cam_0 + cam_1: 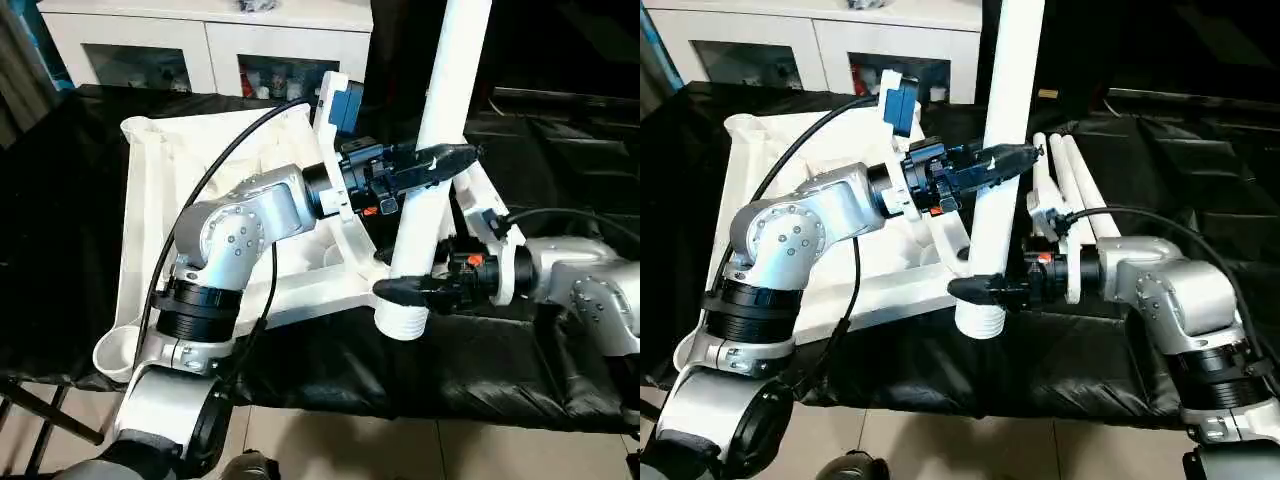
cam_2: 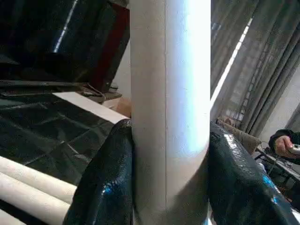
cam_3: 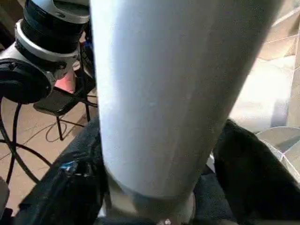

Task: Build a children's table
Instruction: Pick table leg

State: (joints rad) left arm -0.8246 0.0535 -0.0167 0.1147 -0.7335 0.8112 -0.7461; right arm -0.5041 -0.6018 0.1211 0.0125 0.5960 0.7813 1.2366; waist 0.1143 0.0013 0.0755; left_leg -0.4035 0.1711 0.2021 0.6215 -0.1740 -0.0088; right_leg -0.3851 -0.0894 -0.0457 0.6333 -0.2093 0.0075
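While we hold one white leg (image 1: 432,150) nearly upright, our left gripper (image 1: 440,158) clamps it partway up — both black fingers (image 2: 105,183) pressed against its sides. Below it, our right gripper (image 1: 415,291) straddles the same leg just above its ribbed end; whether those jaws actually pinch, we cannot tell. Behind both grippers the tabletop (image 1: 165,200) lies on black cloth (image 1: 60,200) — spare legs (image 1: 1075,180) beside the right wrist

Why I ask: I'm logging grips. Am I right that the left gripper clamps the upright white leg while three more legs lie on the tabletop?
Not quite. The left gripper does clamp the upright leg, but the spare legs lie on the black cloth, beside the tabletop, as the right eye view shows.
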